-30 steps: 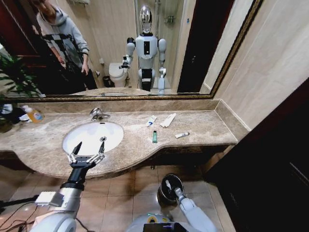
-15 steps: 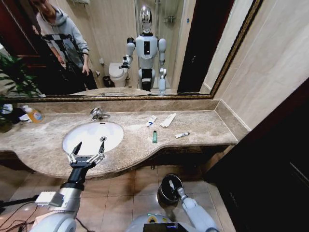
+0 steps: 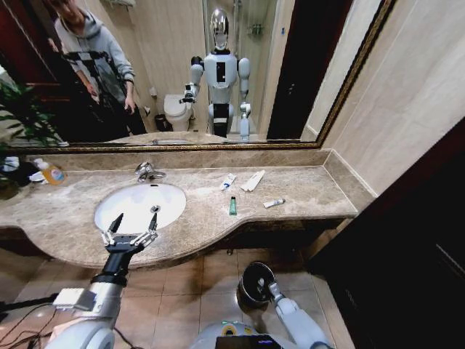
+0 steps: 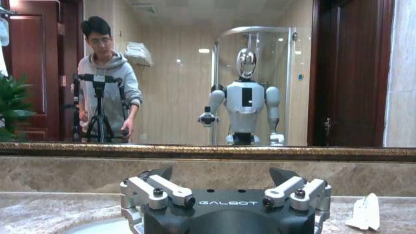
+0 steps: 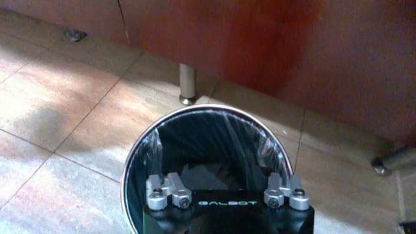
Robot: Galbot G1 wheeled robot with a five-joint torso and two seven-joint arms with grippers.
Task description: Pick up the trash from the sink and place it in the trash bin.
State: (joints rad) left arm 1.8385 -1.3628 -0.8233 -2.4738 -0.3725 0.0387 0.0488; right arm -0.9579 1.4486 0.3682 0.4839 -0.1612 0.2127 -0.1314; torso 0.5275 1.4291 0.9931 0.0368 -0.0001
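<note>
The trash lies on the counter to the right of the sink, which holds none of it: a white tube, flat white packets, a green tube and a small white tube. My left gripper hovers open over the basin's near rim, holding nothing. In the left wrist view it faces the mirror, with one white packet off to the side. Down on the floor, my right gripper hangs open over the black trash bin, fingers above its lined opening.
A chrome faucet stands behind the basin. An orange-yellow bottle and a plant sit at the counter's far left. A wall mirror runs behind the counter. The vanity's metal leg stands just beyond the bin.
My right arm has drifted slightly to the right over the bin. The left gripper and the items on the counter have not moved.
</note>
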